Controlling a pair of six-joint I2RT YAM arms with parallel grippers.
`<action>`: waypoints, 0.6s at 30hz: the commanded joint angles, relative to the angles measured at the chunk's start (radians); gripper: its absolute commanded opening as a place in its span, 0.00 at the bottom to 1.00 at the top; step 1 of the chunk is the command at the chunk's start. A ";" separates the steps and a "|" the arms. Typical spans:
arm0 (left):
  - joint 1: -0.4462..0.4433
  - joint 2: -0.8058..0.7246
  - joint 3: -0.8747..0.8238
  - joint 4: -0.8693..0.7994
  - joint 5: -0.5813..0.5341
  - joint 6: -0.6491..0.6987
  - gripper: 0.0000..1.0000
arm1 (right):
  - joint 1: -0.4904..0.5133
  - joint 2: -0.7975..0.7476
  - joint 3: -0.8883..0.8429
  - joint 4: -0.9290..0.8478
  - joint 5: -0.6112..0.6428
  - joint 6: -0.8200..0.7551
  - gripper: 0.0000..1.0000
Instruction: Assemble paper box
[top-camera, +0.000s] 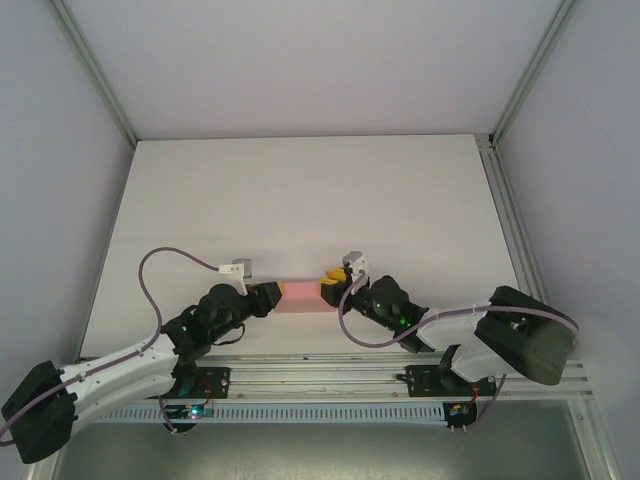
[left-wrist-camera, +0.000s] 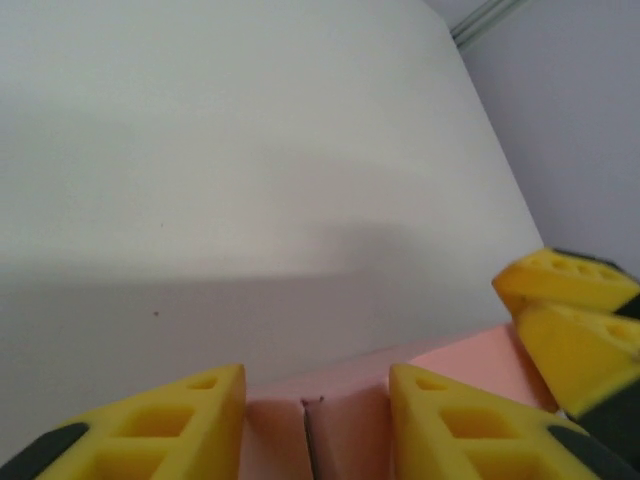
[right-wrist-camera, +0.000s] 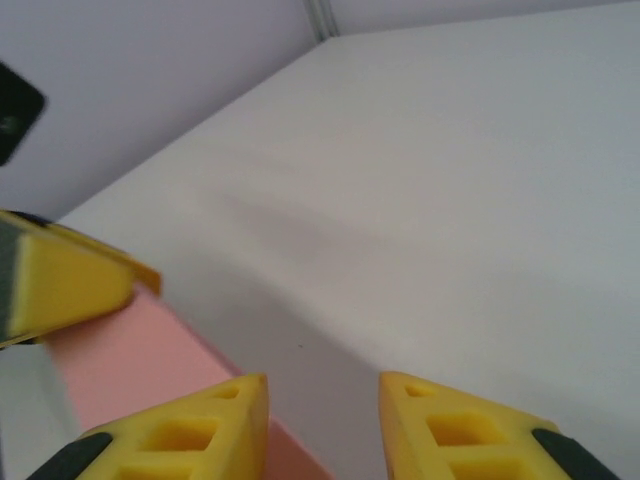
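Top view: the paper box is lying as a short pink bar on the white bench, near its front edge and about midway across. The bar is running left to right, and each arm is reaching in low toward one end of it.

The left hand is meeting the box's left end and the right hand its right end. Pink card is showing only in the stretch between the two.

Left wrist view: the left hand's two yellow fingers are flanking the near end of the box. Pink is filling the whole gap between them, but the fingers are opening, so this hand is letting go of the box end. A dark crease or seam is running down the card between the fingers. The box is stretching away to the right, where the right hand is sitting at its far end, touching it.

Right wrist view: the right hand's fingers are standing apart, with bare bench showing through most of the gap. The box is lying to the left of that gap, its edge passing just inside the left-side finger. Whether this hand is pinching the card or only resting against it, I cannot tell. The left hand is sitting at the far end of the pink strip.
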 joint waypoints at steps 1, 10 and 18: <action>-0.016 0.008 0.050 -0.254 -0.012 0.049 0.54 | -0.016 -0.024 -0.005 -0.398 0.097 -0.026 0.34; -0.016 0.087 0.339 -0.474 -0.064 0.079 1.00 | -0.035 -0.149 0.197 -0.592 0.006 -0.073 0.56; 0.015 0.157 0.572 -0.766 -0.238 0.042 1.00 | -0.159 -0.181 0.323 -0.658 -0.364 -0.283 0.98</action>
